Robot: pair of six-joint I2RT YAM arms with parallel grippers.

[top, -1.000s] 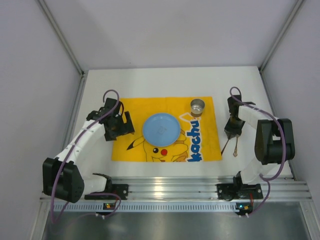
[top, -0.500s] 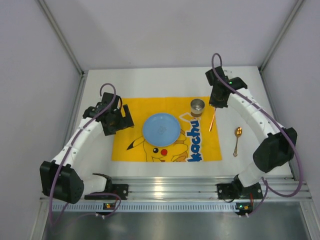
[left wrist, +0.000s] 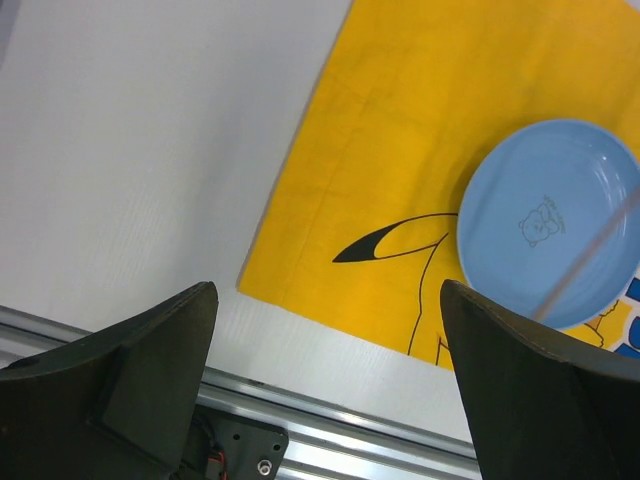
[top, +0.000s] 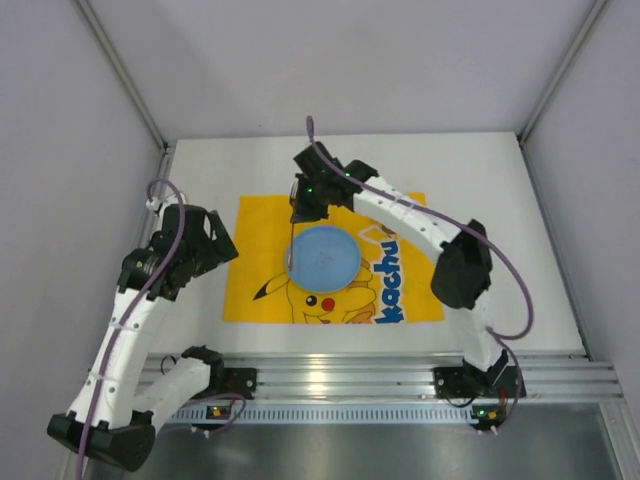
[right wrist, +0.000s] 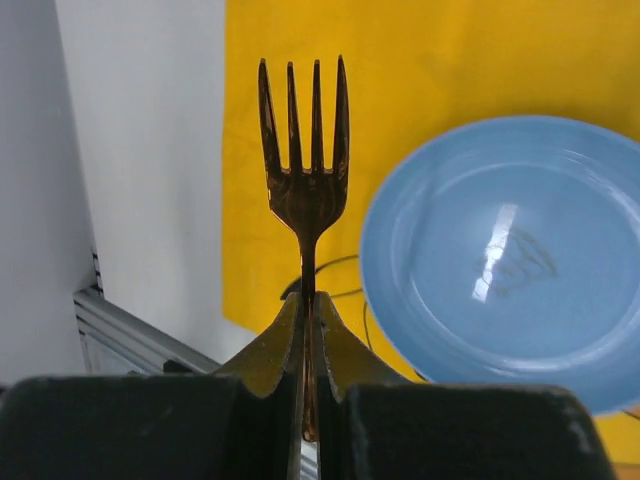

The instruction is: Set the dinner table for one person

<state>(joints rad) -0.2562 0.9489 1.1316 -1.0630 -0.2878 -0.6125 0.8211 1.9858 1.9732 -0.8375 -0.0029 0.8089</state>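
We count one dinner table (top: 480, 170). Its white surface fills the middle of the top view, with grey walls around it and one slotted silver rail (top: 330, 372) along its lower edge. On it lies one yellow cartoon-print cloth (top: 250, 230), centre of the frame, and on the cloth sits one round blue plate (top: 325, 258).

We count one fork (right wrist: 305, 190), with four tines pointing to the top of the right wrist view. The right end effector (right wrist: 308, 310) is clamped on its handle, a finger pressed to either side. In that view the tines show against the cloth, near its left edge, with the plate at right. From above, this end effector hangs over the upper left part of the cloth, just beside the plate's upper left rim.

The left end effector (left wrist: 325, 300) has its two fingers wide apart, with nothing between them. In the top view it is at the left of the frame, over bare white surface just beside the cloth's left edge.
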